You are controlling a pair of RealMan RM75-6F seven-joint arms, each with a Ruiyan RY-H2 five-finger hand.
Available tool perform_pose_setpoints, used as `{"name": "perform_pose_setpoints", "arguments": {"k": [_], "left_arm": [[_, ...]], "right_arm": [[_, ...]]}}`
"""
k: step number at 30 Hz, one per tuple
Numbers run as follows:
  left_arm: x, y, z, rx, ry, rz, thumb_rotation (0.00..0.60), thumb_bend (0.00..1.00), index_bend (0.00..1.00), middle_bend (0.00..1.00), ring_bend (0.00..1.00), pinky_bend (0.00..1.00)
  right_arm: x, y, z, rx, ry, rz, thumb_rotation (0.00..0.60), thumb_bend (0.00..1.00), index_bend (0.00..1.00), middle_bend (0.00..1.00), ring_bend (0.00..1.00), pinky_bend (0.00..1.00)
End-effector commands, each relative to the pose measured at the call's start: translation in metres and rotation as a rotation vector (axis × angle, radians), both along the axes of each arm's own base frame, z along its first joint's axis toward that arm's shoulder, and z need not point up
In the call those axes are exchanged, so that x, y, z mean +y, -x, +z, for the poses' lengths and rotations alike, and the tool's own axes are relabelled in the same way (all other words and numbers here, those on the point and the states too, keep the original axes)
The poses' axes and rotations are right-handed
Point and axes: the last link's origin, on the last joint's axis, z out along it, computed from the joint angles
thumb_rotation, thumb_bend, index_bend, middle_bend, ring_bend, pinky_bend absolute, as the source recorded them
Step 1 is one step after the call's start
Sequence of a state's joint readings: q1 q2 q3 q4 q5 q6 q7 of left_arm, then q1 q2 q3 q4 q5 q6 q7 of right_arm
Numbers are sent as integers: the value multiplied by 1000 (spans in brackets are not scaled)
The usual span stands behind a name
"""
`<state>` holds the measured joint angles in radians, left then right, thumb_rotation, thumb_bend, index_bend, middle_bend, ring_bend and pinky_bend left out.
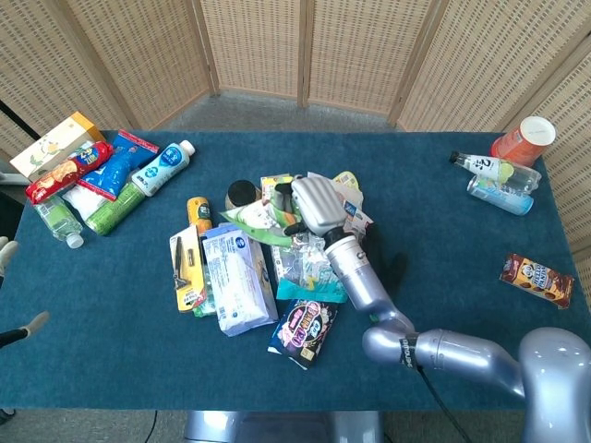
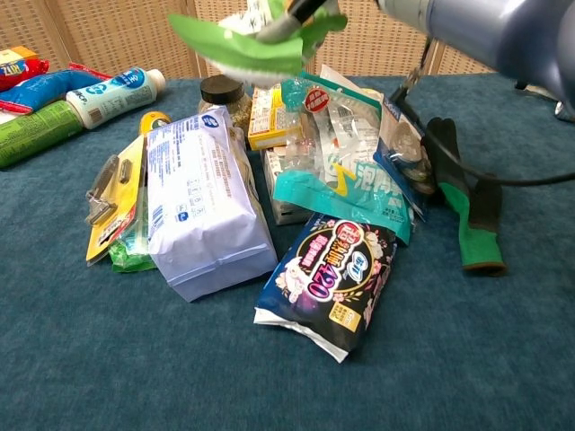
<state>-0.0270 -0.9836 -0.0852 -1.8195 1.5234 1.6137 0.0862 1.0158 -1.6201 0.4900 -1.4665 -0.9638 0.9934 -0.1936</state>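
My right hand point(image 1: 316, 203) is raised over the heap of goods in the middle of the blue table point(image 1: 111, 332) and grips a green and white pouch point(image 1: 251, 217). In the chest view the pouch point(image 2: 247, 45) hangs clear above the heap, and only the fingertips point(image 2: 301, 9) and part of the arm show at the top edge. Below it lie a white wipes pack point(image 2: 202, 211), a teal packet point(image 2: 341, 184) and a dark purple pack point(image 2: 328, 278). Of my left hand point(image 1: 7, 254), only pale fingertips show at the left edge of the head view, apart and holding nothing.
A yellow razor card point(image 1: 185, 268), a dark-lidded jar point(image 2: 220, 94) and a green glove point(image 2: 472, 211) ring the heap. Bottles and snack packs point(image 1: 102, 175) lie at the back left. An orange cup point(image 1: 524, 140), bottles point(image 1: 494, 180) and a snack bar point(image 1: 536, 280) lie at the right.
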Motion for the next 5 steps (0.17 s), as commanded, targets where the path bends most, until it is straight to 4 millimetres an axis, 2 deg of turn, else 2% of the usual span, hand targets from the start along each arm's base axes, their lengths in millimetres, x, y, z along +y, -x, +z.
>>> {"name": "perform_pose_setpoints", "arguments": {"k": [1, 5], "left_arm": [[0, 0, 0, -3, 1, 0, 600, 0, 73, 0, 0, 0], [0, 0, 0, -4, 4, 0, 600, 0, 73, 0, 0, 0]], "right_arm": [[-1, -7, 19, -14, 41, 0, 600, 61, 675, 730, 462, 742], [1, -14, 31, -28, 65, 1, 600, 63, 675, 730, 463, 742]]}}
